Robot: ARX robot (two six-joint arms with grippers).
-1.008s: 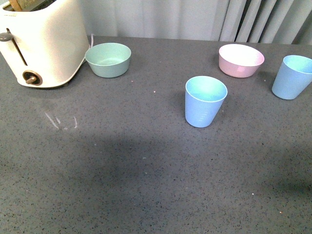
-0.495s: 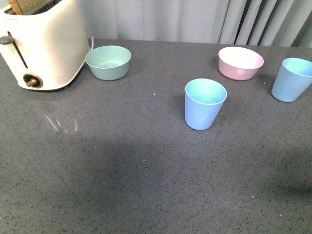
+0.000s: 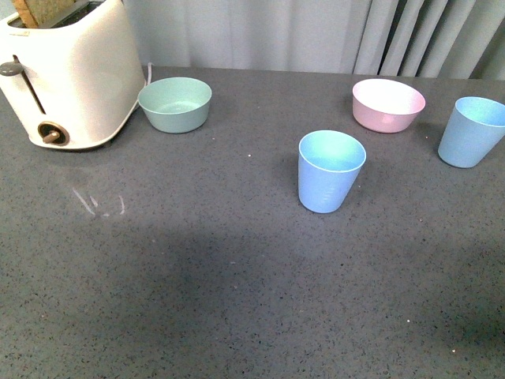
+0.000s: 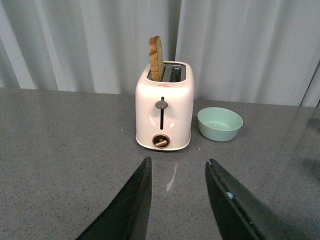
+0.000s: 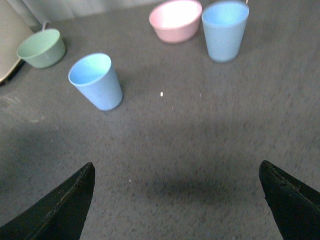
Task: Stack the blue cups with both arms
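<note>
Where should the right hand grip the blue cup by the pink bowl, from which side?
Probably across its upper wall under the rim, coming from the near side. The cup stands upright and tapers downward, so the wider top resists slipping; the pink bowl sits close on its left, and the open right hand faces it.

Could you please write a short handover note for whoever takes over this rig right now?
Left hand: open, empty, pointing at the toaster; no cup in its view.
Right hand: open wide, empty, both cups ahead of it.
Cups: centre cup upright mid-table; second cup upright to its right, next to the pink bowl but clear of it.
Done: nothing gripped or stacked.
To do: grip each cup, nest one inside the other.
</note>
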